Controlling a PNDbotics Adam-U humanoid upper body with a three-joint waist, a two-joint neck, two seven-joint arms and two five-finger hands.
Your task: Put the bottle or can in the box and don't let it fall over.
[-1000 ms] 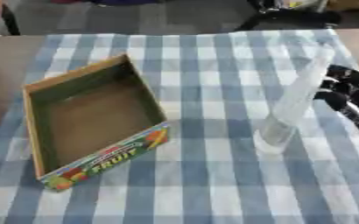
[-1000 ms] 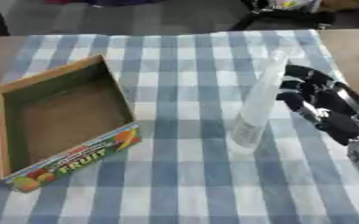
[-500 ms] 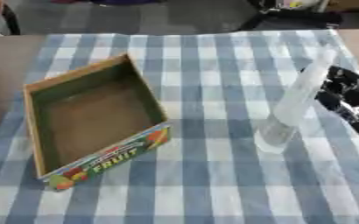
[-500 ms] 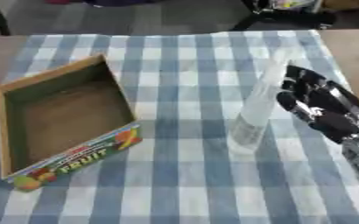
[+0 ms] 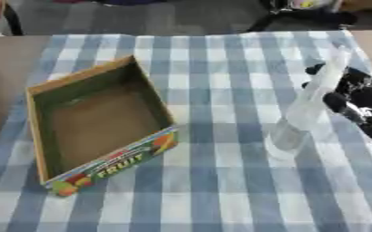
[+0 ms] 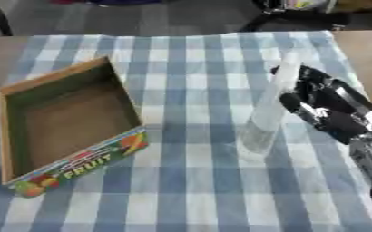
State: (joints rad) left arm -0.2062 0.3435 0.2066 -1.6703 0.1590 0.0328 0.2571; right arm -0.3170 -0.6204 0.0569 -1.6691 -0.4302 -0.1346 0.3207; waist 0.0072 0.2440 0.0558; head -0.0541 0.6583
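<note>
A blue-and-white checked cloth (image 6: pixel 181 181) covers the table (image 5: pixel 7 68), whose bare brown top shows at the left edge. On the left of the cloth lies an open, shallow cardboard box (image 5: pixel 94 122), brown inside, with a bright fruit print and the word FRUIT on its near wall. Nothing is in it. From the right side comes the robot's black right hand (image 6: pixel 320 106), with silver joints along its arm. Its fingers (image 6: pixel 300 86) curl toward the upper part of a tall, slim, clear plastic bottle (image 6: pixel 265 113) and seem to touch it; whether they close round it I cannot tell. The bottle stands upright on the cloth, well apart from the box, to its right.
</note>
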